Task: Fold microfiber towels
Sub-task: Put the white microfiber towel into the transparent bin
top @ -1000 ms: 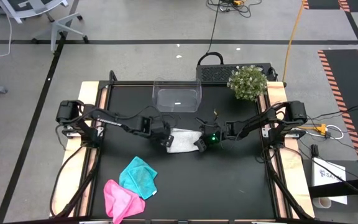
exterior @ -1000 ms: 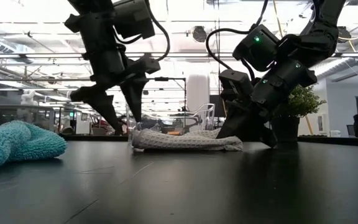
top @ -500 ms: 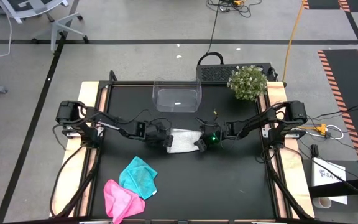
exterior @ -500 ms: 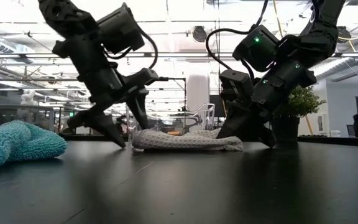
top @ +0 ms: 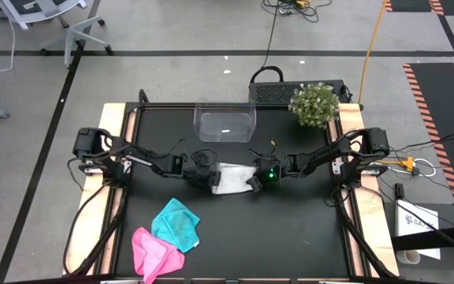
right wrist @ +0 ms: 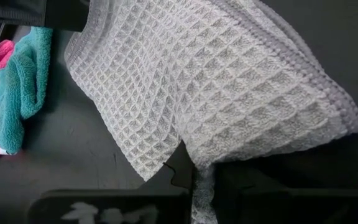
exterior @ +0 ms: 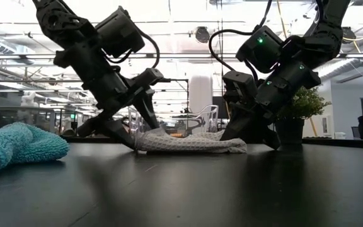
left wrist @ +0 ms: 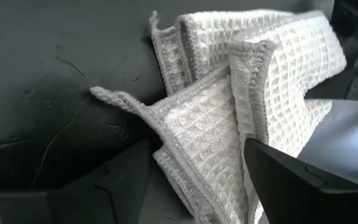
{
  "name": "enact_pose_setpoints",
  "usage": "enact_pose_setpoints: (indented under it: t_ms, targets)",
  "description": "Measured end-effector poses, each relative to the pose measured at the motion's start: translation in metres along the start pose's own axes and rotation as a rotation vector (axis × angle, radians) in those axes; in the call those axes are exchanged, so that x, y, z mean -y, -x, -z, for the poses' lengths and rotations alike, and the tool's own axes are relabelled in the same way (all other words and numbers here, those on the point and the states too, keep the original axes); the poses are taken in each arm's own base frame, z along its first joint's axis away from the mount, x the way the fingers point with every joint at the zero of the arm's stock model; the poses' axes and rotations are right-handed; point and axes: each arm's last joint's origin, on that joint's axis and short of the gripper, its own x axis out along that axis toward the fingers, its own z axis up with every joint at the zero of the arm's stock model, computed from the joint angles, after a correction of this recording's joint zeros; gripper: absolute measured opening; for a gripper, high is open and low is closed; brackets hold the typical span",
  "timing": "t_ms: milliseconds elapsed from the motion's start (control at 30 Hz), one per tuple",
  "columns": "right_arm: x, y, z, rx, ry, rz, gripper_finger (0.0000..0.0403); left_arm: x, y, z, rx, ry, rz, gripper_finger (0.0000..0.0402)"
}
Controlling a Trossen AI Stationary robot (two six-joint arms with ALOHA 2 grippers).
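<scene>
On the black surface [top: 290, 229], the white towel [top: 231, 178] lies part-folded, pinched by the right hand [top: 252, 182]; the left hand [top: 209, 178] is spread at its edge. The teal towel [top: 176, 224] and pink towel [top: 150, 251] lie unfolded.

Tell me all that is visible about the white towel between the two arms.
The white towel is a pale grey-white waffle-weave cloth with a stitched hem. It lies partly folded, in overlapping layers, on the black table near its middle, in front of the clear tub. The left pincer, open, straddles one edge; the right pincer, shut, pinches the opposite edge.
</scene>
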Motion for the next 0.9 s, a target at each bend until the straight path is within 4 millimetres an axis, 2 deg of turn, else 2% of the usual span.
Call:
enact_pose_setpoints:
  t_ms: [167,367,500,900]
  targets:
    - [0.000,0.000,0.000,0.000,0.000,-0.003,0.0018,0.002,0.009,-0.002,-0.100,-0.019,0.047,0.0260]
    - [-0.001,0.000,0.000,-0.014,-0.001,-0.014,0.0018,0.011,0.025,-0.007,-0.059,-0.037,0.108,0.0259]
    - [-0.001,0.000,0.000,-0.014,-0.001,-0.016,0.0018,0.011,0.025,-0.008,-0.024,-0.033,0.104,0.0259]
    - [-0.001,0.000,0.000,-0.014,-0.001,-0.020,0.0018,0.002,0.018,0.000,-0.059,-0.016,0.010,0.0258]
